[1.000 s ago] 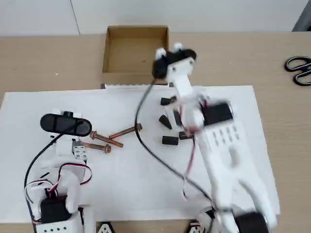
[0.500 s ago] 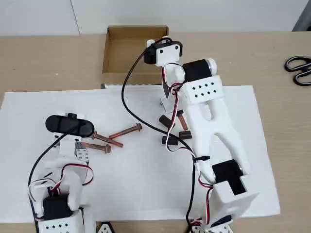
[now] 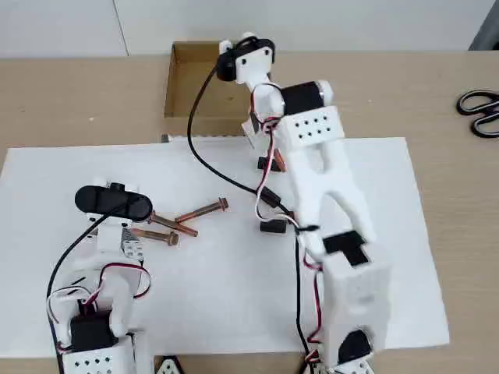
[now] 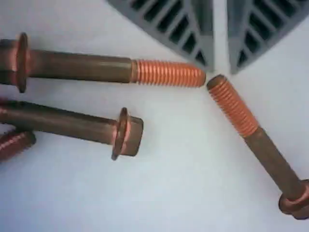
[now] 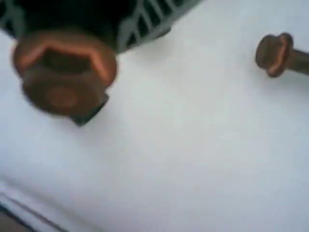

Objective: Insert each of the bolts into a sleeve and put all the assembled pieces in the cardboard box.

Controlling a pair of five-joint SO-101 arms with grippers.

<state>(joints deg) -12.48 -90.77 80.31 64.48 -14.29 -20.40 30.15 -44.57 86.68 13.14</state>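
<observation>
My right gripper (image 3: 273, 156) hangs over the far edge of the white paper, just short of the cardboard box (image 3: 187, 78). It is shut on a copper bolt (image 5: 63, 72) that sits in a black sleeve (image 5: 89, 113). Four loose copper bolts (image 3: 201, 210) (image 3: 170, 224) (image 3: 154, 234) lie left of the middle. My left gripper (image 3: 131, 238) sits low at their threaded ends (image 4: 166, 73), its grey jaws nearly together with nothing between them. Black sleeves (image 3: 273, 226) (image 3: 265, 163) lie under the right arm, partly hidden by it.
The white paper sheet (image 3: 210, 296) covers most of the table. Scissors (image 3: 479, 113) lie at the far right edge. The right arm's cable (image 3: 204, 156) loops across the paper between box and bolts.
The right arm has swung left and farther out, bringing its gripper with the bolt and sleeve close to the box. The left arm has barely shifted.
</observation>
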